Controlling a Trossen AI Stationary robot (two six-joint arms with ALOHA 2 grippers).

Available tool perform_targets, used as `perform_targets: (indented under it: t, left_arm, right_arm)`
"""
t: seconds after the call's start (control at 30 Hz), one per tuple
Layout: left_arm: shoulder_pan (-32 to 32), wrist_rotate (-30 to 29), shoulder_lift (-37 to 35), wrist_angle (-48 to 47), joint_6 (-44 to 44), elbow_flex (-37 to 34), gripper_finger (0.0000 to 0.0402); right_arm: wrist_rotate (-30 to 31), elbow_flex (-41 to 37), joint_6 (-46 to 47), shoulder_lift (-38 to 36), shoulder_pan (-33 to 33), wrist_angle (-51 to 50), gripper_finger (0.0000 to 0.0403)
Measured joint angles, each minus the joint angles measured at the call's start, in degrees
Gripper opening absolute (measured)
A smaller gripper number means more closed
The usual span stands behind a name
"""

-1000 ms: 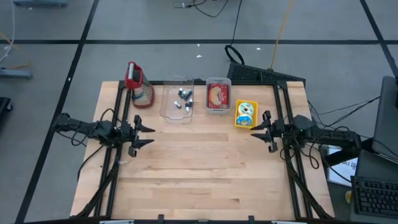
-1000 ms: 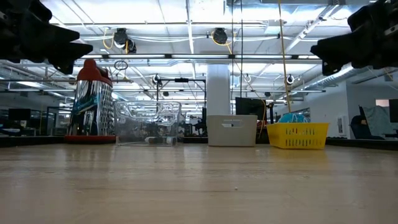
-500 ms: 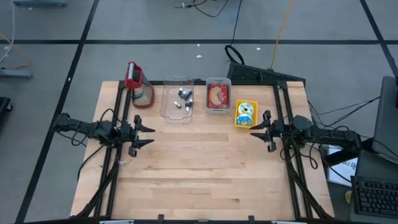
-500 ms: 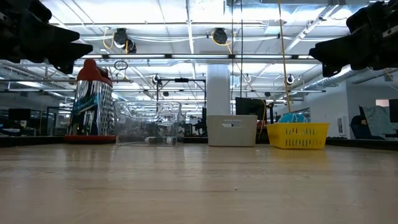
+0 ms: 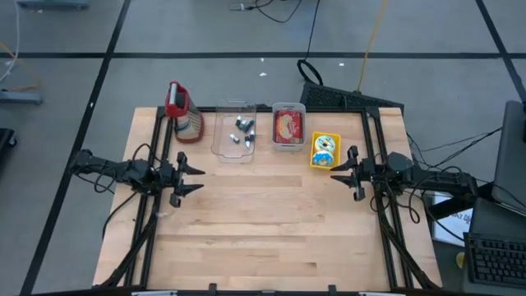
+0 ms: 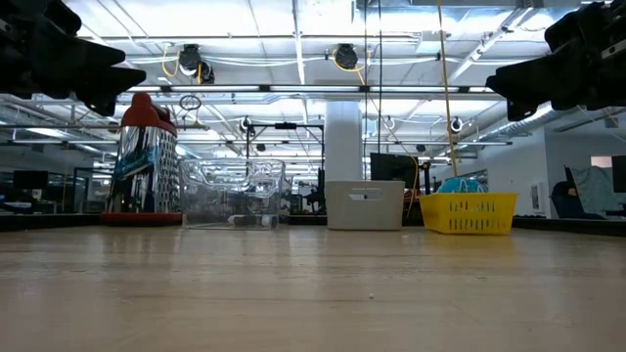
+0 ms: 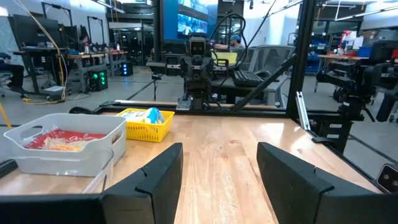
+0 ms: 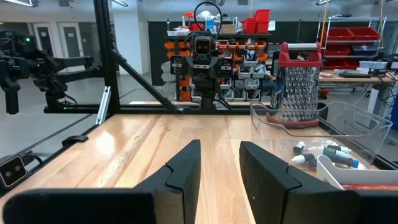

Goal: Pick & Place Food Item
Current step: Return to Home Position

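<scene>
Red-topped silver grater, yellow basket, clear bin (bottles perhaps blue-capped).

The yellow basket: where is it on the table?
In the high view, the yellow basket sits toward the far edge, right of the white bin and near the right gripper.

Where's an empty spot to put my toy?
The table is bare between the left pincer and the right pincer and down to its near edge. Crowded: the far row of grater, clear bin, white tray, yellow basket.

Right gripper parted over the table; mid-frame, the left arm faces us; grater stands just beyond the transparent bin of little bottles.
</scene>
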Motion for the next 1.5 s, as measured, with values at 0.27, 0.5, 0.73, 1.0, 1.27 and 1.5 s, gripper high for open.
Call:
perform_targets:
  t: [0.27, 0.5, 0.73, 1.0, 1.27, 1.5]
  left_arm:
    - [0.0, 0.0, 0.0, 0.0, 0.0, 0.0, 0.0209]
    - [0.0, 0.0, 0.0, 0.0, 0.0, 0.0, 0.0209]
    - [0.0, 0.0, 0.0, 0.0, 0.0, 0.0, 0.0209]
    - [0.0, 0.0, 0.0, 0.0, 0.0, 0.0, 0.0209]
    - [0.0, 0.0, 0.0, 0.0, -0.1, 0.0, 0.0209]
    - [0.0, 0.0, 0.0, 0.0, -0.2, 0.0, 0.0209]
  right_arm:
    - [0.0, 0.0, 0.0, 0.0, 0.0, 0.0, 0.0100]
    - [0.0, 0.0, 0.0, 0.0, 0.0, 0.0, 0.0100]
    - [0.0, 0.0, 0.0, 0.0, 0.0, 0.0, 0.0100]
    - [0.0, 0.0, 0.0, 0.0, 0.0, 0.0, 0.0100]
    - [0.0, 0.0, 0.0, 0.0, 0.0, 0.0, 0.0100]
    - [0.0, 0.0, 0.0, 0.0, 0.0, 0.0, 0.0100]
